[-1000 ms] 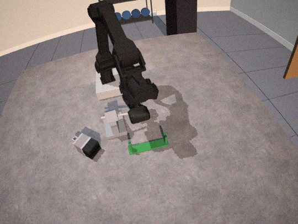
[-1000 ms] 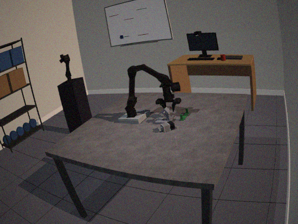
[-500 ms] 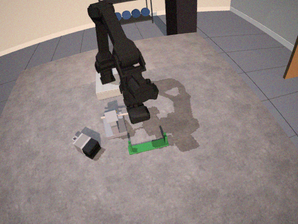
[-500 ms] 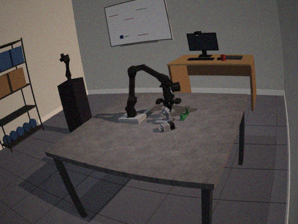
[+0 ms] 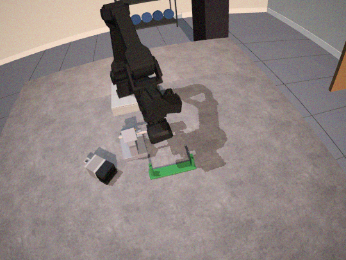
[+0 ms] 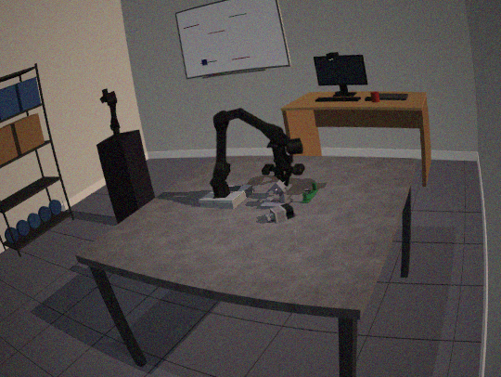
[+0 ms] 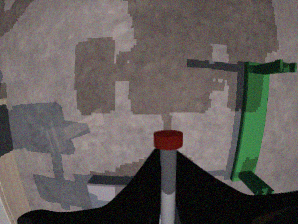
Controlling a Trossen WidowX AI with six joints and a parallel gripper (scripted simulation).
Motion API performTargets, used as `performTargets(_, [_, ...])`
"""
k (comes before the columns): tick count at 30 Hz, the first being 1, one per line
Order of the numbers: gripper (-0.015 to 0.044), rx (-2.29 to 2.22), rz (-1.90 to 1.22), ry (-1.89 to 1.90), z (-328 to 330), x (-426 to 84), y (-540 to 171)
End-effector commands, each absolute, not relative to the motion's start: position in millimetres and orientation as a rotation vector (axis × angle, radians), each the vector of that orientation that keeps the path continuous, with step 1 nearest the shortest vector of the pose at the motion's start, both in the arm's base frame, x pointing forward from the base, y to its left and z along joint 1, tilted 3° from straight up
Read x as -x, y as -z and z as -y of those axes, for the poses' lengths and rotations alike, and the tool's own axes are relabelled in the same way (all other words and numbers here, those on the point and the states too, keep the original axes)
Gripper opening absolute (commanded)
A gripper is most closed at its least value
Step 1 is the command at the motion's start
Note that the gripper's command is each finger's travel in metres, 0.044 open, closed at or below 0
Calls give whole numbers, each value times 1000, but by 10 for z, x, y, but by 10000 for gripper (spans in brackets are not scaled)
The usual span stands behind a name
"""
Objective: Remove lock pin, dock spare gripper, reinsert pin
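Observation:
The lock pin (image 5: 141, 132) (image 7: 168, 172) is a pale rod with a red head. It runs through the grey socket (image 5: 129, 135) of the mount, its tail showing on the socket's far left side. My gripper (image 7: 164, 153) (image 6: 286, 183) is shut on the pin just behind the red head, which sticks out beyond the fingers in the wrist view. In the top view the hand hides the head. The spare gripper (image 5: 100, 168) (image 6: 281, 214), a grey-white block with a black end and a small spigot, lies on the table apart from the mount.
A green holder (image 5: 173, 170) (image 6: 310, 193) (image 7: 254, 120) with two uprights stands on the table beside the mount, near my hand. The arm's white base (image 5: 125, 109) (image 6: 223, 201) is behind the mount. The table edge (image 6: 209, 292) shows in the exterior view.

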State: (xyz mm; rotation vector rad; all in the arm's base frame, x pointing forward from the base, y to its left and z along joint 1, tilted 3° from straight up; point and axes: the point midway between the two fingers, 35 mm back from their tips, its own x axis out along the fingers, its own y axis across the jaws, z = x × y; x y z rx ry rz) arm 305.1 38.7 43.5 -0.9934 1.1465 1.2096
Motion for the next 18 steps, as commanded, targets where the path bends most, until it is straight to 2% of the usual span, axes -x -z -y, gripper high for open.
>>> performTargets(1, [0,956,-1105,-1228,-427,-3056,-484])
performTargets(18, [0,938,-1096,-1239,-532,-3088,-535])
